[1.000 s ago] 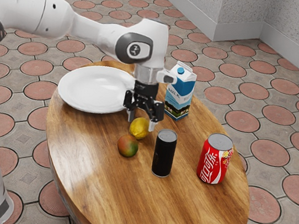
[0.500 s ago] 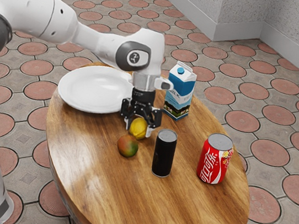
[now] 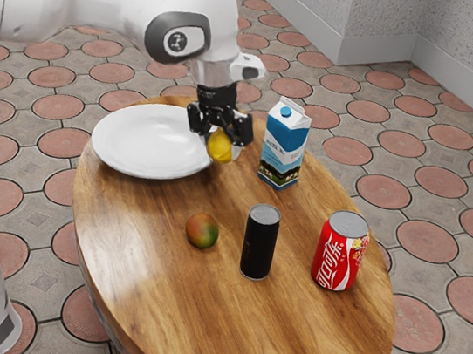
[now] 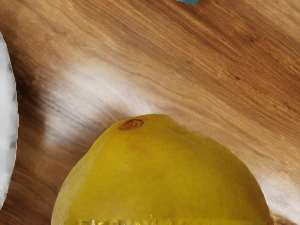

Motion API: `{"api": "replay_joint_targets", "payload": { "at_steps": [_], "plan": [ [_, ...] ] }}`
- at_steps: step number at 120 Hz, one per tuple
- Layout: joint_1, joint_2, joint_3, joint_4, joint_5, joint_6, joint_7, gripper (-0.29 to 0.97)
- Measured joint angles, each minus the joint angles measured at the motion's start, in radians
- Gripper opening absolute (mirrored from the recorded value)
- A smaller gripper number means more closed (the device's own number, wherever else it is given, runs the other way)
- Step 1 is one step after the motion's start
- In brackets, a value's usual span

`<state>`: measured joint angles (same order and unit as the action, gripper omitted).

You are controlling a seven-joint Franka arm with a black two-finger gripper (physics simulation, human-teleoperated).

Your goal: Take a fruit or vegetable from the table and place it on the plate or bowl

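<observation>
**Lemon in grasp, held beside plate rim; placement not yet made**

Item under task: one yellow oval lemon (image 3: 219, 149). It hangs clear of the round wooden table (image 3: 177, 317), gripped in the black two-finger gripper (image 3: 222, 140). The fingers are closed partway, pressing on the fruit from two sides across its middle, and nothing else is between them.

Location: in the exterior view the lemon sits at the right edge of the white round plate (image 3: 139, 142). In the wrist view the lemon (image 4: 159, 173) has bare wood (image 4: 187, 70) directly beneath it and the plate's rim (image 4: 5, 140) off to one side. Judgement: the fruit is just beside the plate, not yet over it.

Handling assessment: likely light and firm, with a smooth waxy rind that could slip under a loose hold. Being rounded, it may roll once let go, so the plate's shallow middle suits it better than the rim. The grip across the widest part appears sound.

Arm pose: the arm enters from the exterior view's upper left, the wrist bent so the hand points straight down.

Other items: a blue-and-white milk carton (image 3: 283, 146) stands near the hand on the exterior view's right. A red-green round fruit (image 3: 202, 230), a black cylindrical can (image 3: 259, 242) and a red cola can (image 3: 339, 250) stand nearer the camera, well apart from the hand.
</observation>
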<state>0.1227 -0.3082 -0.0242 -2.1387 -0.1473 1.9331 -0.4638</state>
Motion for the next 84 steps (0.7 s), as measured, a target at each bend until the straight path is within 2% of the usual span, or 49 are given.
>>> {"api": "replay_joint_targets", "payload": {
  "at_steps": [20, 39, 44, 58, 72, 75, 79, 84],
  "plan": [
    [0.222, -0.069, 0.001, -0.090, 0.019, -0.001, -0.021, 0.29],
    [0.350, -0.129, 0.001, -0.153, 0.024, -0.001, -0.024, 0.29],
    [0.364, -0.137, 0.001, -0.155, 0.020, -0.002, -0.023, 0.40],
    [0.373, -0.171, 0.001, -0.153, 0.007, -0.006, -0.018, 0.55],
    [0.374, -0.175, 0.000, -0.145, 0.002, -0.006, -0.016, 0.62],
    [0.371, -0.167, 0.000, -0.132, -0.025, 0.005, -0.023, 0.63],
    [0.315, -0.144, -0.009, -0.068, -0.059, 0.020, -0.056, 0.64],
    [0.150, -0.084, -0.006, 0.064, -0.037, 0.013, -0.157, 0.65]
  ]
}}
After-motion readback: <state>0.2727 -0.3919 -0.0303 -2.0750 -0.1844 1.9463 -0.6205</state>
